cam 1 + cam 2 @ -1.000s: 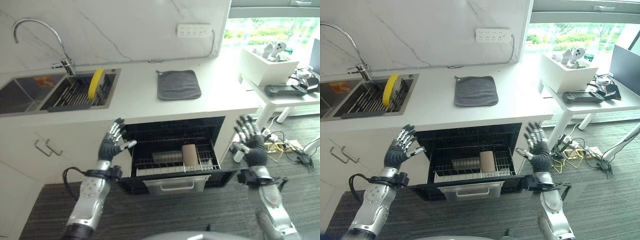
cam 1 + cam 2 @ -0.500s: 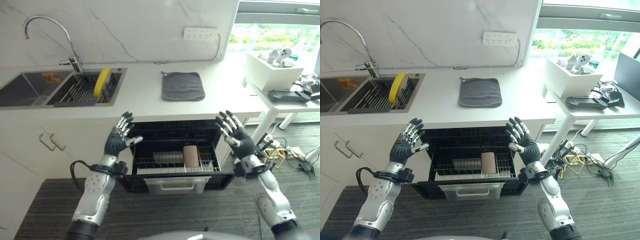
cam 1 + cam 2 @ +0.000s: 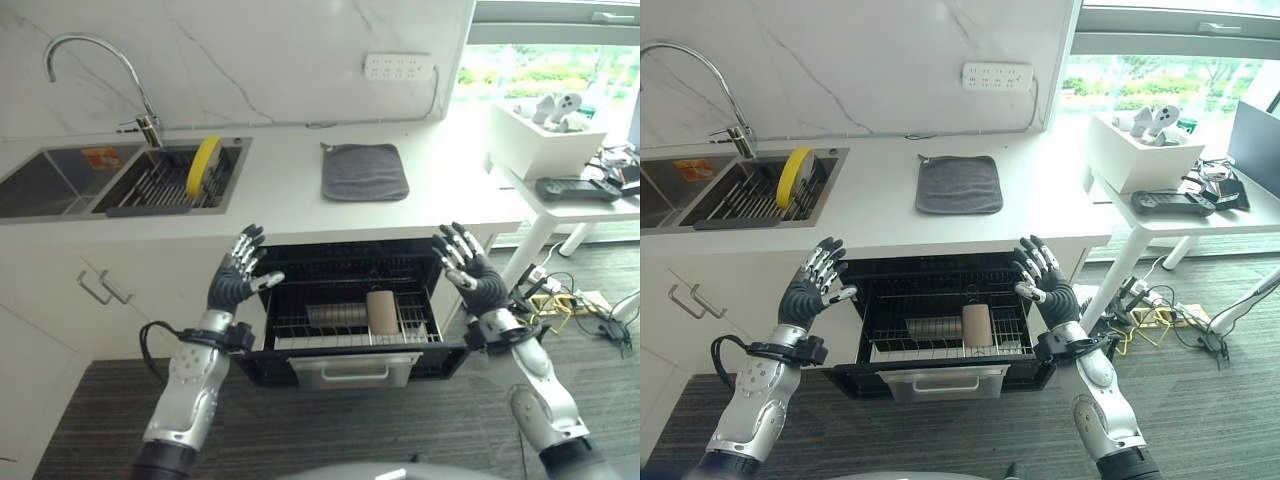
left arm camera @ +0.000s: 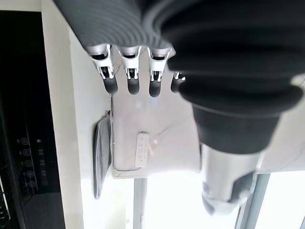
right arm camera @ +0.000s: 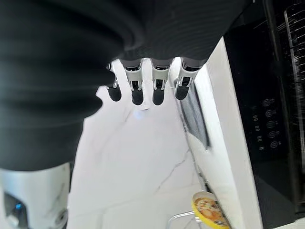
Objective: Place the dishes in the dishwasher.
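A yellow plate (image 3: 200,165) stands on edge in the drying rack of the right sink basin (image 3: 120,198); the right wrist view also catches the yellow plate (image 5: 208,210). Below the counter the dishwasher (image 3: 350,372) is open with its wire rack (image 3: 300,333) pulled out. A beige cup (image 3: 381,311) and a flat grey dish (image 3: 334,314) lie in that rack. My left hand (image 3: 230,290) is raised at the opening's left edge, fingers straight (image 4: 131,78), holding nothing. My right hand (image 3: 478,285) is raised at the right edge, open and empty too.
A grey cloth (image 3: 364,171) lies on the white counter (image 3: 280,190) above the dishwasher. A faucet (image 3: 140,120) stands behind the sink. To the right is a white table (image 3: 590,205) with a white box (image 3: 540,135) and a dark controller (image 3: 575,187). Cabinet handles (image 3: 100,290) are on the left.
The camera has shifted. My right hand has come in from the right to the dishwasher's right edge. The left hand has barely moved.
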### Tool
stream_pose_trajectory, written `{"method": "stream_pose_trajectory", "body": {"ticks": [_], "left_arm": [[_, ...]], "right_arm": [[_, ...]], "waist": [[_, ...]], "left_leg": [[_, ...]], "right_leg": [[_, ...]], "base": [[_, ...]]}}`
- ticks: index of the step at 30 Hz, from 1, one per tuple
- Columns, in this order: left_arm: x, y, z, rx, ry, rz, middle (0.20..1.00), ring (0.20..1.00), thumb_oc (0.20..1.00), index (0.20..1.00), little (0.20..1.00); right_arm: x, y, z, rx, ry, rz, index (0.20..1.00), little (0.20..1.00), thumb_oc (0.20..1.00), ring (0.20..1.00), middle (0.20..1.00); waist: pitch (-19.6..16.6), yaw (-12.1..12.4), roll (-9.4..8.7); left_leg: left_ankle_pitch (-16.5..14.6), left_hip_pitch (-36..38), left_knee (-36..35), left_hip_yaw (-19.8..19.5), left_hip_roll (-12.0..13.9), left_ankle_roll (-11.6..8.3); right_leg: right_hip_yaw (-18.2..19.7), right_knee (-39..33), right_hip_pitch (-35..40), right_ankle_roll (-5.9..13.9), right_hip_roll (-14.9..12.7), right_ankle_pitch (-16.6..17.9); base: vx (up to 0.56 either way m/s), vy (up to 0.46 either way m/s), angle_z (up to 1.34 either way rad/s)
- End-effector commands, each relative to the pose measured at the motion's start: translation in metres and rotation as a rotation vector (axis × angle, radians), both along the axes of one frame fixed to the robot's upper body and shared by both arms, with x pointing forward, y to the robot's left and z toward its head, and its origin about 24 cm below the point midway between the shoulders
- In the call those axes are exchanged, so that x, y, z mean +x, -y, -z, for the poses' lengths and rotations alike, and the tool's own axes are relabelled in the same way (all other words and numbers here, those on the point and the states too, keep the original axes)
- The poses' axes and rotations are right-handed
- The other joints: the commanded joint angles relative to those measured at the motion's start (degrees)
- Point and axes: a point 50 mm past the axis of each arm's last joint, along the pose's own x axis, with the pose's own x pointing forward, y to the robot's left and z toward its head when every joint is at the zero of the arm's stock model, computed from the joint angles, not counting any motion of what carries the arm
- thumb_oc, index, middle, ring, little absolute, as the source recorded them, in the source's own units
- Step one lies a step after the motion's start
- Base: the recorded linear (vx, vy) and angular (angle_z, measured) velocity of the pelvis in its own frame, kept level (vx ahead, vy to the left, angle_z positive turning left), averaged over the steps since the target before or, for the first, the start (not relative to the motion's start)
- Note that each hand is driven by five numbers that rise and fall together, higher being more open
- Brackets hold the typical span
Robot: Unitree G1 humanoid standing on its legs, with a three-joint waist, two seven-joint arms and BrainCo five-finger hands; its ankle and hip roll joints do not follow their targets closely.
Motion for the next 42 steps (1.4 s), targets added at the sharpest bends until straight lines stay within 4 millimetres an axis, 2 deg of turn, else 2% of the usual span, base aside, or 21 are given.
{"method": "stream_pose_trajectory", "body": {"ticks": [1, 3, 4, 6, 9, 10, 12, 14, 15, 16, 17, 18, 19, 21, 23, 25, 27, 31, 36, 39, 42], "left_arm": [[0.004, -0.02, -0.04, -0.006, 0.186, -0.041, 1.0, 1.0, 1.0, 1.0, 1.0], [0.002, -0.023, -0.042, -0.054, 0.211, -0.053, 1.0, 1.0, 1.0, 1.0, 1.0], [0.002, -0.017, -0.045, -0.098, 0.257, -0.024, 1.0, 1.0, 1.0, 1.0, 1.0], [0.003, -0.011, -0.047, -0.091, 0.273, 0.01, 1.0, 1.0, 1.0, 1.0, 1.0], [0.002, -0.008, -0.051, -0.12, 0.299, 0.033, 1.0, 1.0, 1.0, 1.0, 1.0], [0.004, -0.01, -0.053, -0.148, 0.318, 0.009, 1.0, 1.0, 1.0, 1.0, 1.0], [0.009, -0.008, -0.054, -0.151, 0.328, -0.018, 1.0, 1.0, 1.0, 1.0, 1.0], [0.012, -0.006, -0.053, -0.129, 0.325, -0.015, 1.0, 1.0, 1.0, 1.0, 1.0], [0.014, -0.007, -0.046, -0.106, 0.283, -0.001, 1.0, 1.0, 1.0, 1.0, 1.0], [0.014, -0.007, -0.045, -0.099, 0.276, 0.011, 1.0, 1.0, 1.0, 1.0, 1.0], [0.016, -0.007, -0.048, -0.049, 0.267, 0.041, 1.0, 1.0, 1.0, 1.0, 1.0], [0.017, -0.009, -0.046, 0.003, 0.239, 0.049, 1.0, 1.0, 1.0, 1.0, 1.0], [0.014, -0.014, -0.045, 0.011, 0.236, 0.037, 1.0, 1.0, 1.0, 1.0, 1.0], [0.01, -0.021, -0.046, 0.028, 0.241, 0.025, 1.0, 1.0, 1.0, 1.0, 1.0], [0.008, -0.019, -0.048, 0.038, 0.254, 0.037, 1.0, 1.0, 1.0, 1.0, 1.0], [0.007, -0.013, -0.049, 0.026, 0.261, 0.037, 1.0, 1.0, 1.0, 1.0, 1.0], [0.004, -0.007, -0.045, 0.022, 0.259, 0.044, 1.0, 1.0, 1.0, 1.0, 1.0], [0.005, -0.005, -0.041, 0.017, 0.244, 0.046, 1.0, 1.0, 1.0, 1.0, 1.0], [0.005, -0.01, -0.042, 0.012, 0.247, 0.028, 1.0, 1.0, 1.0, 1.0, 1.0], [0.003, -0.01, -0.041, 0.009, 0.242, 0.037, 1.0, 1.0, 1.0, 1.0, 1.0], [0.003, -0.013, -0.038, 0.0, 0.223, 0.014, 1.0, 1.0, 1.0, 1.0, 1.0]], "right_arm": [[0.007, 0.004, -0.035, 0.016, 0.167, 0.06, 1.0, 1.0, 1.0, 1.0, 1.0], [0.008, 0.007, -0.039, 0.01, 0.198, 0.085, 1.0, 1.0, 1.0, 1.0, 1.0], [0.011, 0.011, -0.047, -0.014, 0.247, 0.12, 1.0, 1.0, 1.0, 1.0, 1.0], [0.015, 0.013, -0.051, -0.014, 0.265, 0.138, 1.0, 1.0, 1.0, 1.0, 1.0], [0.016, 0.017, -0.058, -0.016, 0.301, 0.178, 1.0, 1.0, 1.0, 1.0, 1.0], [0.015, 0.02, -0.063, -0.02, 0.32, 0.201, 1.0, 1.0, 1.0, 1.0, 1.0], [0.017, 0.028, -0.069, -0.02, 0.336, 0.223, 1.0, 1.0, 1.0, 1.0, 1.0], [0.02, 0.036, -0.072, -0.025, 0.352, 0.245, 1.0, 1.0, 1.0, 1.0, 1.0], [0.021, 0.043, -0.068, 0.001, 0.324, 0.284, 1.0, 1.0, 1.0, 1.0, 1.0], [0.019, 0.045, -0.066, 0.015, 0.317, 0.292, 1.0, 1.0, 1.0, 1.0, 1.0], [0.015, 0.048, -0.062, 0.026, 0.318, 0.313, 1.0, 1.0, 1.0, 1.0, 1.0], [0.012, 0.046, -0.056, 0.056, 0.289, 0.323, 1.0, 1.0, 1.0, 1.0, 1.0], [0.011, 0.044, -0.054, 0.075, 0.283, 0.314, 1.0, 1.0, 1.0, 1.0, 1.0], [0.01, 0.039, -0.051, 0.076, 0.292, 0.296, 1.0, 1.0, 1.0, 1.0, 1.0], [0.005, 0.035, -0.049, 0.062, 0.296, 0.296, 1.0, 1.0, 1.0, 1.0, 1.0], [0.001, 0.031, -0.049, 0.061, 0.29, 0.293, 1.0, 1.0, 1.0, 1.0, 1.0], [-0.001, 0.03, -0.047, 0.061, 0.285, 0.285, 1.0, 1.0, 1.0, 1.0, 1.0], [0.003, 0.033, -0.044, 0.071, 0.263, 0.279, 1.0, 1.0, 1.0, 1.0, 1.0], [0.006, 0.03, -0.048, 0.048, 0.275, 0.242, 1.0, 1.0, 1.0, 1.0, 1.0], [0.007, 0.03, -0.044, 0.053, 0.268, 0.247, 1.0, 1.0, 1.0, 1.0, 1.0], [0.008, 0.026, -0.044, 0.038, 0.252, 0.239, 1.0, 1.0, 1.0, 1.0, 1.0]], "waist": [[2.0, -0.2, -1.71], [3.3, -0.2, -1.77], [6.0, 0.6, -2.04], [6.7, 0.9, -1.83], [6.2, 0.5, -0.85], [5.5, -0.4, -0.15], [4.6, -2.0, 0.98], [4.4, -3.0, 1.83], [4.2, -3.2, 1.32], [4.1, -2.9, 0.97], [3.8, -2.7, 0.18], [3.6, -2.0, -0.91], [3.7, -1.1, -1.14], [3.8, 0.1, -1.24], [3.8, 0.0, -1.09], [4.1, -0.9, -1.88], [4.1, -1.7, -2.35], [3.1, -2.0, -2.41], [4.3, -1.9, -2.9], [5.2, -1.7, -2.47], [5.1, -1.5, -1.64]], "left_leg": [[-0.4, -5.5, 5.4, -6.2, -5.3, 3.82], [-1.6, -7.4, 10.1, -6.5, -6.0, 4.16], [-0.6, -12.4, 18.3, -7.4, -6.2, 3.31], [0.1, -13.3, 18.1, -8.2, -5.1, 2.61], [4.6, -11.6, 11.9, -7.7, -0.2, 0.13], [8.4, -10.4, 8.6, -7.2, 3.4, -1.35], [9.9, -8.4, 7.0, -6.9, 6.2, -2.42], [7.2, -7.7, 7.6, -6.6, 6.0, -2.81], [1.7, -6.9, 8.6, -5.6, 3.8, -2.15], [0.8, -7.2, 9.3, -5.9, 2.8, -1.87], [-0.9, -7.3, 9.4, -6.0, 1.1, -0.75], [-3.0, -7.1, 9.1, -5.6, -1.5, 0.93], [-3.6, -7.0, 9.0, -4.6, -2.0, 1.56], [-3.7, -7.7, 9.0, -3.0, -2.7, 3.08], [-2.8, -8.2, 7.6, -2.6, -4.1, 5.06], [-2.7, -7.7, 6.5, -3.8, -7.0, 6.31], [-2.4, -7.1, 6.1, -5.4, -8.7, 6.66], [-2.1, -6.1, 5.9, -3.9, -8.8, 6.14], [-4.9, -10.4, 19.9, 0.3, -8.0, 4.42], [-1.5, -13.6, 23.1, -0.3, -6.7, 3.12], [1.8, -14.0, 17.5, -0.9, -4.5, 1.94]], "right_leg": [[3.3, 6.5, 2.9, -4.94, 5.2, -9.6], [3.6, 8.4, 1.8, -5.46, 4.8, -10.0], [4.2, 9.7, 1.4, -6.37, 4.5, -10.2], [4.2, 10.4, 1.4, -6.42, 4.3, -10.6], [3.8, 10.9, 1.6, -6.12, 3.8, -11.6], [4.1, 11.2, 1.6, -5.97, 3.1, -12.3], [5.3, 12.3, 0.2, -5.48, 1.5, -12.8], [7.0, 14.6, -1.7, -4.26, -0.4, -12.8], [7.7, 14.4, -1.6, -1.48, -3.1, -10.7], [7.2, 13.0, -1.1, -0.01, -4.4, -8.7], [7.0, 10.1, -1.3, 2.6, -7.4, -4.2], [5.8, 7.0, -2.4, 3.75, -10.7, 1.7], [3.1, 7.6, -3.0, 3.51, -10.6, 1.9], [0.2, 10.7, -3.7, 2.86, -8.2, -0.6], [0.4, 14.7, -4.6, 1.05, -2.1, -6.3], [3.2, 15.9, -4.7, -2.2, 5.7, -9.4], [6.1, 13.9, -3.8, -3.59, 8.9, -9.2], [5.4, 8.7, -0.4, -4.93, 9.0, -9.4], [4.4, 8.3, 0.7, -6.45, 7.4, -9.1], [5.6, 7.7, 1.6, -6.9, 7.9, -8.7], [6.0, 7.7, 2.8, -6.88, 7.9, -9.9]], "base": [[0.0, -0.059, 0.02], [-0.11, -0.029, 0.15], [-0.2, 0.016, 0.15], [-0.17, 0.136, 0.21], [-0.1, 0.354, 0.13], [-0.16, 0.675, 0.23], [-0.19, 0.71, 0.3], [-0.22, 0.768, -0.3], [-0.21, 0.77, -0.54], [-0.2, 0.583, -0.39], [-0.24, 0.391, -0.04], [-0.27, 0.385, 0.22], [-0.25, 0.332, 0.21], [-0.18, 0.216, -0.35], [-0.12, 0.265, -0.67], [0.02, 0.17, -0.17], [0.12, 0.039, 0.17], [0.14, -0.053, 0.1], [0.07, -0.111, 0.02], [0.07, -0.03, -0.04], [0.11, 0.075, 0.03]]}}
